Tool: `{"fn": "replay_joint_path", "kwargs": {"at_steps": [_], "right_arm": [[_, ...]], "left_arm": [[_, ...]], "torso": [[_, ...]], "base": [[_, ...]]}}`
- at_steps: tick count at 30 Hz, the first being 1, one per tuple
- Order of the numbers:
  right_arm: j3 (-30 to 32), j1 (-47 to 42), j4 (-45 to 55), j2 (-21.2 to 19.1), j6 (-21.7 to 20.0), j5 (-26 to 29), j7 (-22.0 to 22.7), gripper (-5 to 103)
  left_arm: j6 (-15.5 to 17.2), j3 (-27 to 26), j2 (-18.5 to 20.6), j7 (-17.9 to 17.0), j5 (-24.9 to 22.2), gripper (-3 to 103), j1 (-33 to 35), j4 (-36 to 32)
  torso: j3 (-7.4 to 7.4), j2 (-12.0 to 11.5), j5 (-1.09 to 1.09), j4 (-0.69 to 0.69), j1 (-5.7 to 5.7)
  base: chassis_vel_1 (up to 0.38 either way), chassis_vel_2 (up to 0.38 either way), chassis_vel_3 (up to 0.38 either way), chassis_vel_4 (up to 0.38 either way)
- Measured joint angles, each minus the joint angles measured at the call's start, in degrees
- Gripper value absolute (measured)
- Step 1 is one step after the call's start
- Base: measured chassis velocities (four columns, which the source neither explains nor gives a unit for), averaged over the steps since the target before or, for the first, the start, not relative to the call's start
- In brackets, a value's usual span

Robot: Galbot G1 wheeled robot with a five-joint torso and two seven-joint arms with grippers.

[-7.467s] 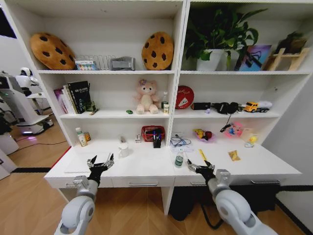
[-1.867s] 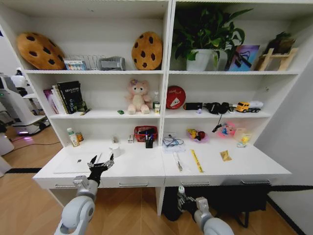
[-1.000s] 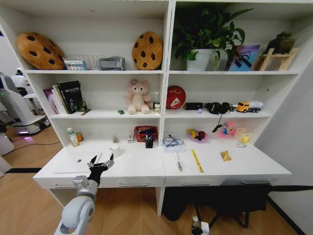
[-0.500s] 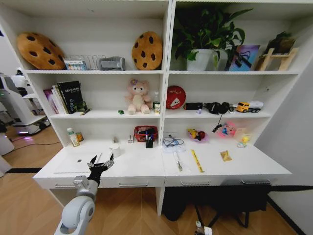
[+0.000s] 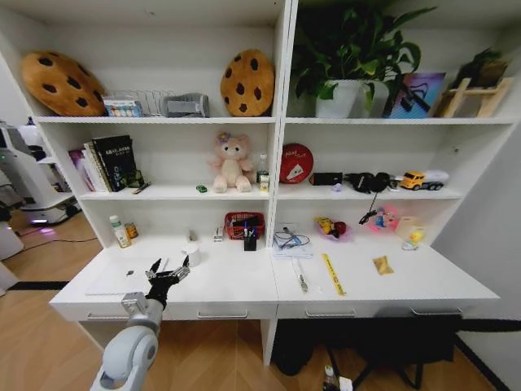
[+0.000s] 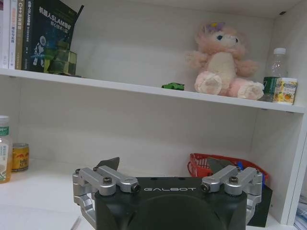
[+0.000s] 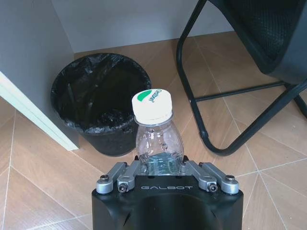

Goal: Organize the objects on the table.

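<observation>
Holding a clear bottle [image 7: 156,136] with a white cap, your right gripper [image 7: 163,175] is clamped on its body, low over the wood floor near a black bin [image 7: 100,103]. Your left gripper [image 5: 166,273] hovers spread open above the table [image 5: 236,281], beside the laptop [image 5: 120,281]; the green car [image 6: 173,86] sits on the shelf.

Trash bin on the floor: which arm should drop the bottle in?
Right, probably. The right gripper is shut on the clear bottle, low by the floor, with the black-lined bin just beyond it. The left gripper hangs open over the desk, holding nothing.
</observation>
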Motion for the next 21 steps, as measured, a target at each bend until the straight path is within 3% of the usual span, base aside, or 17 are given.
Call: {"fn": "replay_joint_path", "kwargs": {"at_steps": [21], "right_arm": [[-0.1,1.1,-2.4,0.3,1.1,-0.2,-0.7,28]], "left_arm": [[0.0,0.0,0.0,0.0,0.0,100,0.0,0.0]], "torso": [[0.00,0.0,0.00,0.01,-0.01]], "base": [[-0.052,0.045,0.050,-0.053]]}}
